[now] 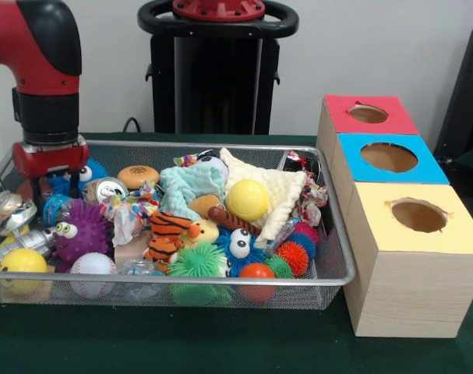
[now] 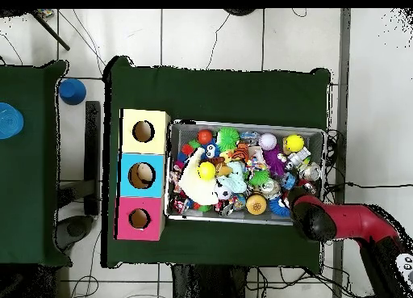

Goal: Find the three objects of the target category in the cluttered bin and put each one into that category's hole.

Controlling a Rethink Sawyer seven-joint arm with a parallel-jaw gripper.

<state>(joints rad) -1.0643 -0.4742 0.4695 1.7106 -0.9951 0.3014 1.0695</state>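
The silver wire-mesh bin [image 1: 220, 278] is heaped with toys; it also shows in the overhead view [image 2: 246, 123]. My gripper [image 1: 43, 191] hangs from the red and black arm [image 1: 45, 86] and is down inside the bin's left end. The arm's end [image 2: 310, 214] covers it from above. A bluish see-through plastic bottle [image 1: 55, 207] lies right beside the gripper. A see-through bag [image 1: 140, 270] lies against the front rim. A shiny crumpled can [image 1: 6, 210] lies at the far left. The blue-faced box's hole [image 1: 388, 157] is right of the bin, also seen from overhead [image 2: 142, 175].
A red-faced box [image 1: 368, 114] and a yellow-faced box [image 1: 418, 216] flank the blue one. Around the gripper lie a dented can [image 1: 107, 189], a purple spiky ball [image 1: 82, 230], a yellow ball [image 1: 22, 261] and a baseball [image 1: 92, 265]. A cream cloth [image 1: 279, 191] covers the bin's middle right.
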